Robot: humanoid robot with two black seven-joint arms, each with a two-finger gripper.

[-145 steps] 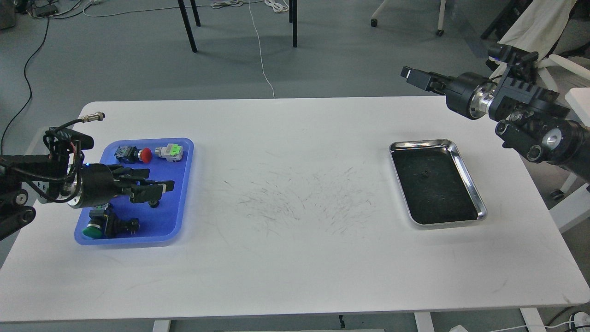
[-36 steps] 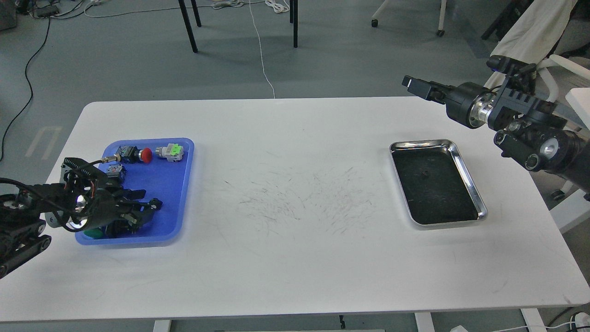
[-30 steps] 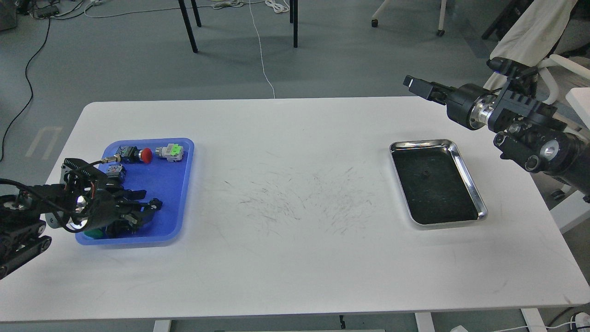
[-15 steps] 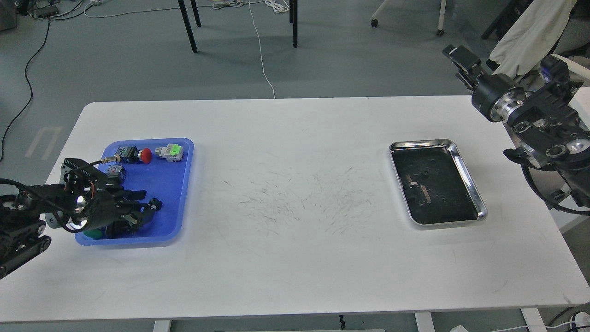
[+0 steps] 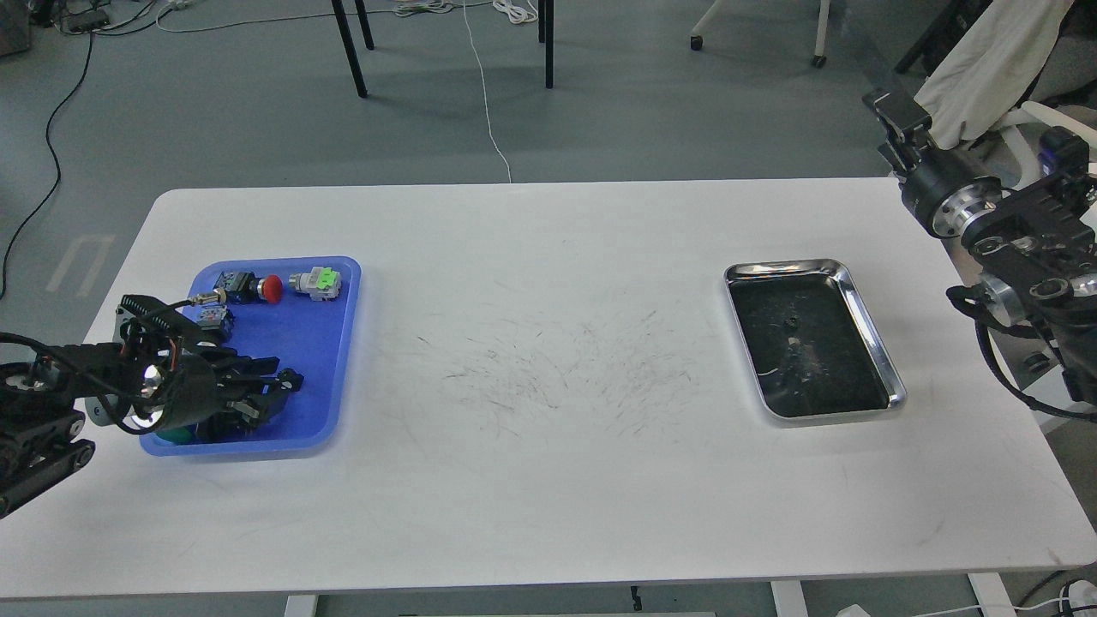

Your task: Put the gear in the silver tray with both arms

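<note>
Table [image 5: 548, 480] lies bare between blue tray [image 5: 321, 343] and silver tray [image 5: 867, 321].

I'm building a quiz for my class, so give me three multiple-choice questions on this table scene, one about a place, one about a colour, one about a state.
1. Where does the rectangular shiny silver metal tray lie on the white table?
A. right side
B. left side
C. centre

2. What colour is the round cap of the push button at the far end of the blue plastic tray?
A. yellow
B. red
C. white

3. Where is the left gripper?
A. raised past the table's far edge
B. over the silver tray
C. low in the blue tray among the parts

Answers:
1. A, the silver tray sits near the table's right end.
2. B, the cap is red, beside a part with a green top.
3. C, its fingers reach into the blue tray; the right gripper is the raised one.
</note>
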